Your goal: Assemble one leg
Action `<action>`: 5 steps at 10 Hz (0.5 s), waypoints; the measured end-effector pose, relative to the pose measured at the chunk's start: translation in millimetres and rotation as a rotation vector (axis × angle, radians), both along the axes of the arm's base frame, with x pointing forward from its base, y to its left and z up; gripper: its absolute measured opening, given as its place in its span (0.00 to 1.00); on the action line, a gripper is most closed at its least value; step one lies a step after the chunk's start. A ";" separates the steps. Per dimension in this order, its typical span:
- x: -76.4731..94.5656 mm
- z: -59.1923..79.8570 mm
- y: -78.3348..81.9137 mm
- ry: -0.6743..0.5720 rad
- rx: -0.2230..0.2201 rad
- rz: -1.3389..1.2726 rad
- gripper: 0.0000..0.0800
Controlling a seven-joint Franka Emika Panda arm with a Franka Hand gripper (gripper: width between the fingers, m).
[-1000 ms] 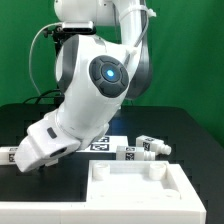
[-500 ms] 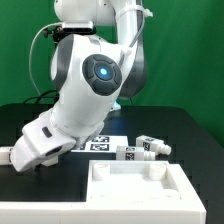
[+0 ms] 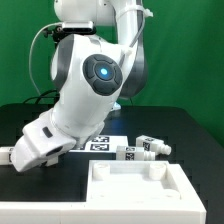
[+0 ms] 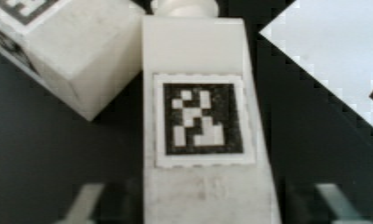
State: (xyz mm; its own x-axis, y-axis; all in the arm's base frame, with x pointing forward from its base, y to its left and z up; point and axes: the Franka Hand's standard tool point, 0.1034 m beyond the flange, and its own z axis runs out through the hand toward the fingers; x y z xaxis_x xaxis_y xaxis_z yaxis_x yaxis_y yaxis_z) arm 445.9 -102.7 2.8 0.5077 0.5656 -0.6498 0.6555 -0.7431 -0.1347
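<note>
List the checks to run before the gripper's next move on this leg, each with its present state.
1. Leg centred in the gripper: ok.
2. Jaws open, with a gap on each side of the leg: ok.
3. Leg's tag fully visible in the wrist view: ok.
4. Tagged white piece beside the leg is apart from the fingers: ok.
5. Fingers low enough around the leg: cannot tell.
6. Spare legs on the exterior view's right are apart from the arm: ok.

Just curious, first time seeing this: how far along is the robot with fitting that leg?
Nothing looks fitted: the panel shows no leg on it. Under way: the open hand straddles one leg, not yet gripping it. Left: grasp, carry, attach.
</note>
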 end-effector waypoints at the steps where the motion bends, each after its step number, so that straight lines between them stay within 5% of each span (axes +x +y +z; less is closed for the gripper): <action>1: 2.6 0.7 -1.2 -0.014 0.005 0.000 0.36; 5: 13.7 13.9 11.4 -0.149 0.069 -0.024 0.36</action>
